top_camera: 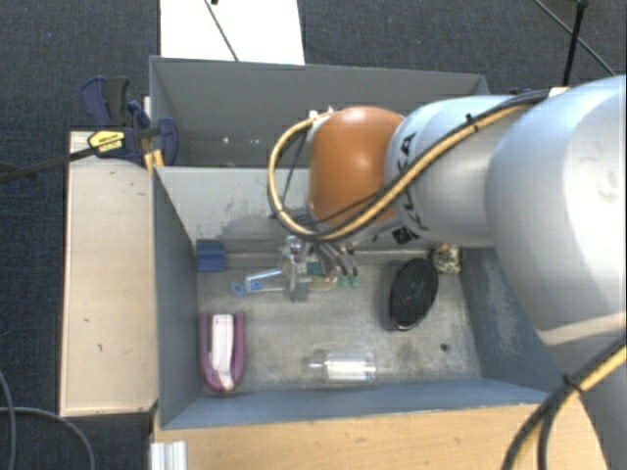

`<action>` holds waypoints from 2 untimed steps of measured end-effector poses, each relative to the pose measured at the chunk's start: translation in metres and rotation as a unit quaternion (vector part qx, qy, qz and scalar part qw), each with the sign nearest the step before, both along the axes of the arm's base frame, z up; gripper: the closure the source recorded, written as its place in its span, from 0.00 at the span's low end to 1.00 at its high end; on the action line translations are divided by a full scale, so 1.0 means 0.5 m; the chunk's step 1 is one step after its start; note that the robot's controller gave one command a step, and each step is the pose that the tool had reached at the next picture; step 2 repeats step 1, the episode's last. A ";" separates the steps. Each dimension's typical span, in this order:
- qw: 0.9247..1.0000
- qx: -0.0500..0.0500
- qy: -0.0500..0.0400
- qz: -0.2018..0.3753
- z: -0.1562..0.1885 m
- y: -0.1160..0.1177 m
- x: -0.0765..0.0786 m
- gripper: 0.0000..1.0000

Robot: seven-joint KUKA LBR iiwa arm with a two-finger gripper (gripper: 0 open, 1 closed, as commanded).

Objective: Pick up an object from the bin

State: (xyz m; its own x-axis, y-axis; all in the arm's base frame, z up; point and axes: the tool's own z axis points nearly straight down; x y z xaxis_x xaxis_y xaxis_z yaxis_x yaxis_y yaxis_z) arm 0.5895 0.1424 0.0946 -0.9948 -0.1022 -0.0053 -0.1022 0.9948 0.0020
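gripper (298, 280) low at the back of the grey bin (177, 302), just beside a small light-blue handled piece (257, 283); apart or together, impossible to tell from here. blue block (210, 256) just left of that piece, black oval thing (412, 294) off to the right, purple-and-white case (222, 351) and clear little bottle (343, 367) nearer the front. probably best to centre over the light-blue piece, descend straight, close across its narrow width, then lift clear of the wall
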 end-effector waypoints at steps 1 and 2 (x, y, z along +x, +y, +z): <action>1.000 0.000 -0.001 -0.001 0.095 0.001 0.004 1.00; 1.000 0.000 -0.001 -0.001 0.095 0.001 0.004 1.00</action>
